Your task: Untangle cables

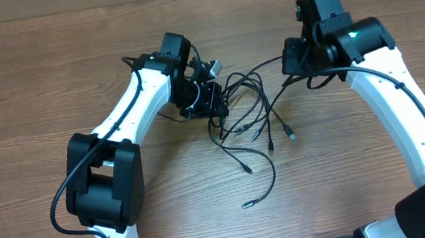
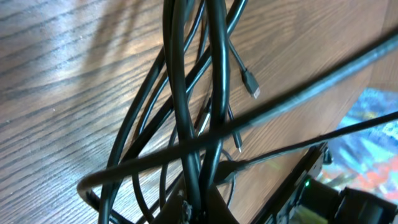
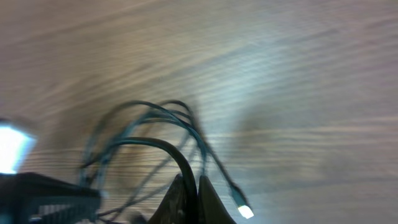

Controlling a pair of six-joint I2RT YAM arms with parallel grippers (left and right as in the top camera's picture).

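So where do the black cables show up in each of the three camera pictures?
Overhead: the cables lie in a loose tangle at the middle of the picture, loose ends trailing toward the bottom.
Left wrist: the cables fill the middle, running top to bottom, very close.
Right wrist: the cables, blurred, loop in the lower left-middle.
Shared landmark: the wooden table under them in all three views.

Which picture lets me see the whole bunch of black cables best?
The overhead view. It shows the cables whole, spread across the table, loose ends included. The left wrist view shows only a few strands close up; the right wrist view shows just blurry loops.
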